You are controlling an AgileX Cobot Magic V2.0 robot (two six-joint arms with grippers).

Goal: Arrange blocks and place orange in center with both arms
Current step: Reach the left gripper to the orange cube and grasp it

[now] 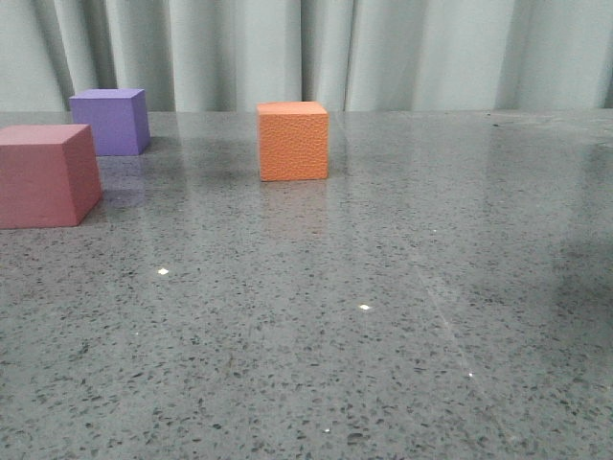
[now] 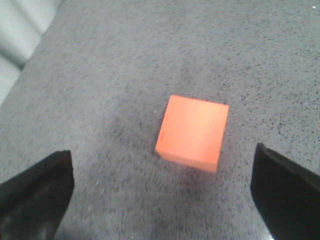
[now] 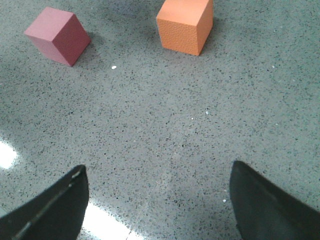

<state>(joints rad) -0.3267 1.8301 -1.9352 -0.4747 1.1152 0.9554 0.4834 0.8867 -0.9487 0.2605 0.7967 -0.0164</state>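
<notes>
The orange cube (image 1: 292,141) with a pebbled surface stands in the middle of the table, toward the back. The pink-red cube (image 1: 46,176) sits at the left edge, and the purple cube (image 1: 111,120) is behind it, nearer the curtain. In the left wrist view, my left gripper (image 2: 162,170) hangs open above the table, with the orange cube (image 2: 193,132) just ahead of its fingertips and touching neither. My right gripper (image 3: 159,172) is open over bare table, well short of the orange cube (image 3: 185,26) and the pink-red cube (image 3: 58,36). Neither gripper appears in the front view.
The speckled grey table (image 1: 383,316) stretches wide to the right and front of the cubes. A pale pleated curtain (image 1: 383,48) closes off the far edge. Bright light reflections lie on the surface near the right gripper's fingers (image 3: 55,210).
</notes>
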